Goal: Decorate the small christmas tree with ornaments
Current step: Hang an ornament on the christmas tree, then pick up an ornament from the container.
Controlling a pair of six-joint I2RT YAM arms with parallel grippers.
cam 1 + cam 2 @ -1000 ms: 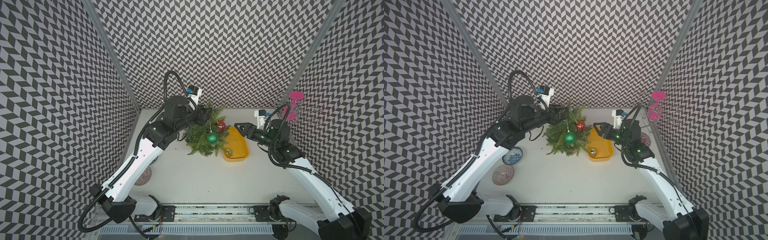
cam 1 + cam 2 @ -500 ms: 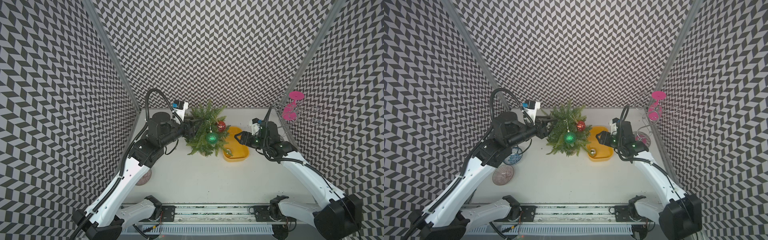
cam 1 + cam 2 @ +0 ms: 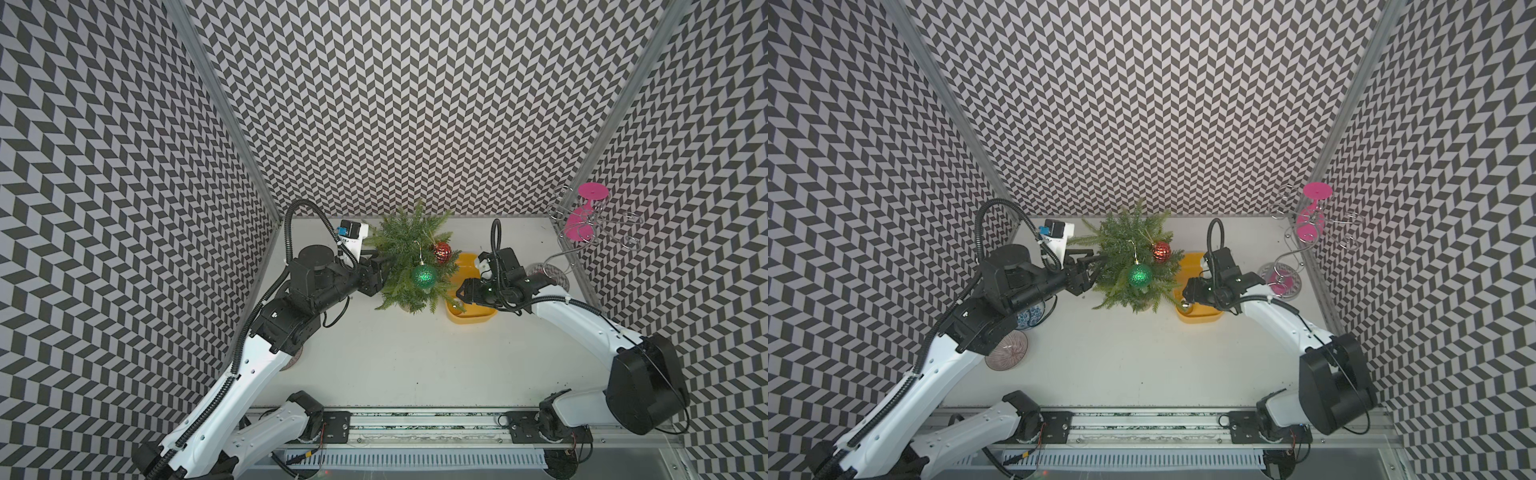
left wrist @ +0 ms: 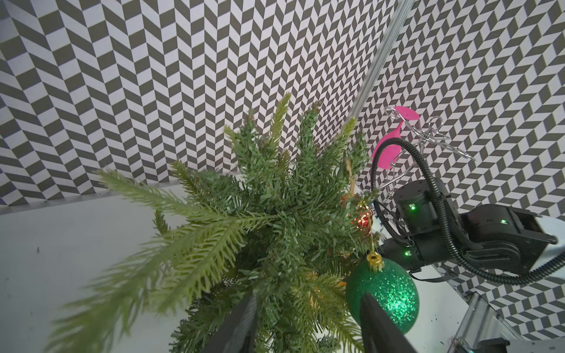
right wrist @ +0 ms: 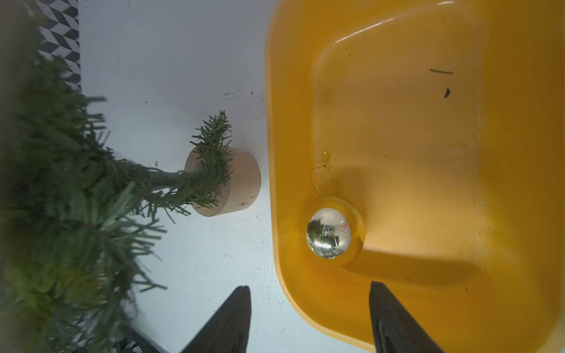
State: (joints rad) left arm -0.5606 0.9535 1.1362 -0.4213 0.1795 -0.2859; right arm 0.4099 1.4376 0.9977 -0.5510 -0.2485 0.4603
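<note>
Because the right gripper (image 3: 459,293) hangs over the near end of the yellow tray (image 3: 471,320) in a top view, the pale gold bauble (image 3: 456,306) beneath it is only a glint, and the jaws are hard to read. The small christmas tree (image 3: 405,257) stands upright at the back of the table (image 3: 395,365), just beside the tray. The glittery green bauble (image 3: 424,276) and the patterned red bauble (image 3: 441,252) hang on its near side. The left gripper (image 3: 380,270) sits at the tree's edge, half lost in needles.

In a top view the left arm (image 3: 934,374) partly covers a blue patterned bowl (image 3: 1030,318) and a pinkish glass plate (image 3: 1007,353). A pink wine glass (image 3: 1310,216) hangs from a wire rack (image 3: 1287,237).

From the left wrist, the left gripper's fingers (image 4: 241,324) stand apart, cut off by the frame edge, with foliage between them. The green bauble lies just beside one finger; contact cannot be told. The red bauble is nearly hidden behind branches.

Only the right wrist shows the gold bauble whole, lying in the tray against its wall, its thin loop flat on the floor. The right gripper's fingers (image 5: 232,321) are spread and empty, one over the table, one over the tray. The tree's pale round base (image 5: 241,183) stands near the tray, apart from it. The branches are blurred.
</note>
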